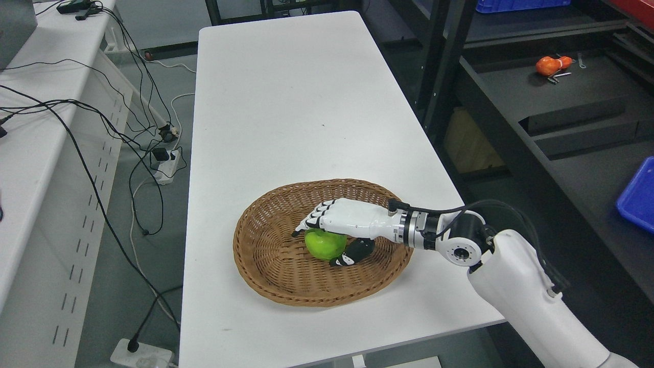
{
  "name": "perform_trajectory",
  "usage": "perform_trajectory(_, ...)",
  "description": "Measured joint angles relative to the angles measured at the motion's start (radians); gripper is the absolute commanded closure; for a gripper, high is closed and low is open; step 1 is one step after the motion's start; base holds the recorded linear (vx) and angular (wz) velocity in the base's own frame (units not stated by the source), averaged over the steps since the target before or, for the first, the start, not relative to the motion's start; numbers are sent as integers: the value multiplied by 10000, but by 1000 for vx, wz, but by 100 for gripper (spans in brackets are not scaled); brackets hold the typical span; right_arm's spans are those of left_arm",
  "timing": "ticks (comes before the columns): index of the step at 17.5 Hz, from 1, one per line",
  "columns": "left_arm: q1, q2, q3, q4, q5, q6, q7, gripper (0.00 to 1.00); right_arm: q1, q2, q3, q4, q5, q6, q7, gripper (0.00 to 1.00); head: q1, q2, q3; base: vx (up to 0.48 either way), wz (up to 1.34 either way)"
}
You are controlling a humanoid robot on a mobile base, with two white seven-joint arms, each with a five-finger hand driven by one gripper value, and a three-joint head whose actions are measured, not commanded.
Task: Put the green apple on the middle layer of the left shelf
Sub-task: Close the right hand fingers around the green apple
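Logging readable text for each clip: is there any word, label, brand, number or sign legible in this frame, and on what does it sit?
None can be read.
Right hand, over the apple in the basket: no markings visible.
Table: plain white, no print.
Blue bins: no label visible.
Orange item on the dark shelf: too small to show any text.
Power strip on the floor: too small to tell.

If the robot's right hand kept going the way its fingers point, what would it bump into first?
Probably the left wall of the wicker basket. The right hand points left over the green apple; how high it sits above the rim is unclear.
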Motion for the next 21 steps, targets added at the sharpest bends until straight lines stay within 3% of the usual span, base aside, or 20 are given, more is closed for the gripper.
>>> perform_trajectory(15,0,0,0,0,0,0,0,0,-128,43,-228,345,-20,104,23,21,0,0,0,0,0)
perform_trajectory(21,0,0,0,0,0,-5,0,0,59,56,-248,465,-25,62,-209,44,0,0,0,0,0)
